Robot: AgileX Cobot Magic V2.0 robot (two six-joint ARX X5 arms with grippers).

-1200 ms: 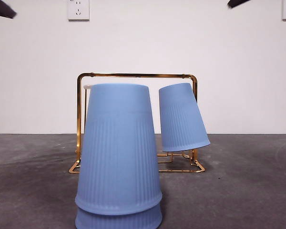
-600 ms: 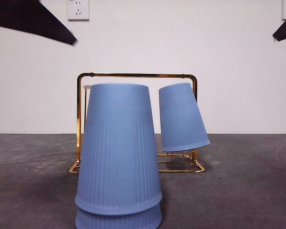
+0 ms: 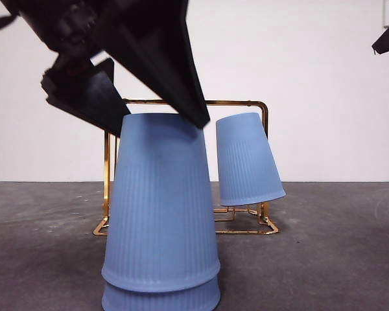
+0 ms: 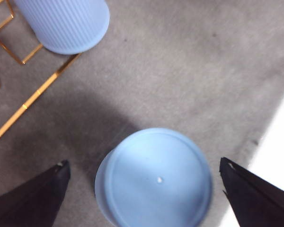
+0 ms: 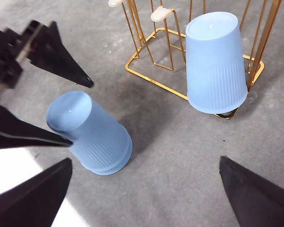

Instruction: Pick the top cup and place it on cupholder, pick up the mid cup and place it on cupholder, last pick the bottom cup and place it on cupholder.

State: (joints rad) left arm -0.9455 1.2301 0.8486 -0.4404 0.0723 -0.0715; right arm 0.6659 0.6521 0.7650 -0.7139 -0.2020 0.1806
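Blue stacked cups (image 3: 161, 214) stand inverted on the grey surface (image 3: 337, 259), and our left gripper (image 3: 157, 123) hangs over the upper one, jaws open either side of its base and not gripping. Right of them, one cup (image 3: 246, 159) already sits tilted on the gold cupholder (image 3: 188, 102), so we judge two remain. Our right gripper (image 5: 144, 189) waits open, clear of everything; nothing blocks the free prongs (image 5: 160, 13).

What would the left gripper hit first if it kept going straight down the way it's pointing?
Probably the flat top of the cup stack. The left gripper hangs over it with jaws open to either side, so they would likely slide down around the upper cup.
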